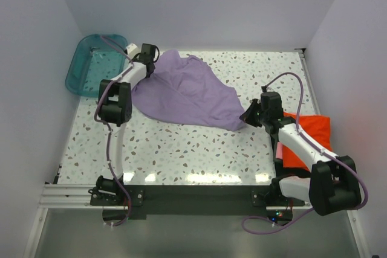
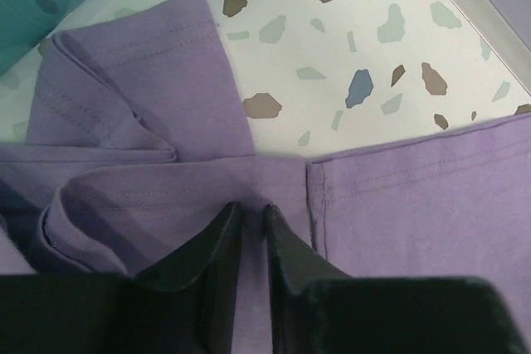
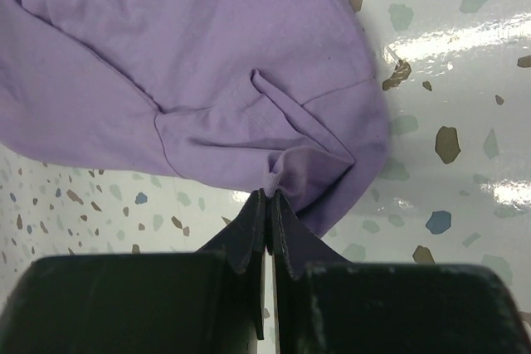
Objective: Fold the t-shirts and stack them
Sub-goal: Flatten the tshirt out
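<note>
**Both pincers on the lavender tee, ready to spread it**

The lavender t-shirt [image 1: 187, 92] lies rumpled on the speckled table [image 1: 199, 149]. It forms a slanting heap from the upper left of the top view down toward the centre right. The orange-red t-shirt [image 1: 311, 130] sits folded at the right edge of the frame, partly under the right arm and apart from the lavender one.

The left gripper [image 1: 149, 64] is at the heap's upper-left end, just beside the teal tub [image 1: 75, 70]. In its wrist view the fingers stand almost together with lavender cloth between them, just below a folded-over sleeve [image 2: 141, 80], so it looks clamped on the tee. The right gripper [image 1: 247, 116] is at the lower-right tip. Its wrist view shows the jaws closed on a small puckered bit of cloth at the very edge.

The step in hand looks like opening the shirt out flat before folding. Both ends should rise together, only enough to clear the table. They should then draw apart until the cloth hangs smooth, and come down clear of the tub and the orange tee. The right pinch is thin, so a hard tug could pull it free. The left grip sits near bunched layers, and if it has caught the sleeve too, the shirt may not open.
</note>
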`<state>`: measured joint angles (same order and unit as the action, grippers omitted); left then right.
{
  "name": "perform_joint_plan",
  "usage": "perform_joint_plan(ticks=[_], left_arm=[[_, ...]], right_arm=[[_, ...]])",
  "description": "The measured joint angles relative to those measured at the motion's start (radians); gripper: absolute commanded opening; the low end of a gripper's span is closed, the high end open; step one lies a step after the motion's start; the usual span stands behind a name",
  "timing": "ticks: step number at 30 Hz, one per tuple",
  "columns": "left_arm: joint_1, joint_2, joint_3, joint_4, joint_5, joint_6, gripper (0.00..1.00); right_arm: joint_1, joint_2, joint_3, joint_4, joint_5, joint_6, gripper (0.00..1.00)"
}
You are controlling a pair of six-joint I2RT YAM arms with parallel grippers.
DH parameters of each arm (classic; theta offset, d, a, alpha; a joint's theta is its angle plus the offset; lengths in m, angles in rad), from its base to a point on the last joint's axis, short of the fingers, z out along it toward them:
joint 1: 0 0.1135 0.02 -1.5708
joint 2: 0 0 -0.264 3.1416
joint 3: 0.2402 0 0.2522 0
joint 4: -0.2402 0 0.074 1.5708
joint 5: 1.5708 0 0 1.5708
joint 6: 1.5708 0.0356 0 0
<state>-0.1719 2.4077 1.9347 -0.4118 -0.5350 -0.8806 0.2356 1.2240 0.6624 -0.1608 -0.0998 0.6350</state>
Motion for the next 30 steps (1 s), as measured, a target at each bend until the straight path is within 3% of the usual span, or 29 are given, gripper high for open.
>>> perform_joint_plan(ticks=[4,13,19,25,30], left_arm=[[0.006,0.001,0.001,0.001,0.016,-0.001,0.0],[0.016,-0.014,-0.002,0.014,0.06,0.026,0.0],[0.016,-0.131,-0.066,0.037,0.079,0.056,0.0],[0.016,-0.33,-0.209,0.085,0.087,0.061,0.0],[0.017,-0.565,-0.497,0.133,0.096,0.053,0.0]], right_arm=[[0.0,0.0,0.0,0.001,-0.001,0.0,0.0],[0.0,0.0,0.0,0.002,-0.001,0.0,0.0],[0.0,0.0,0.0,0.005,-0.001,0.0,0.0],[0.0,0.0,0.0,0.005,-0.001,0.001,0.0],[0.0,0.0,0.0,0.002,0.003,0.001,0.0]])
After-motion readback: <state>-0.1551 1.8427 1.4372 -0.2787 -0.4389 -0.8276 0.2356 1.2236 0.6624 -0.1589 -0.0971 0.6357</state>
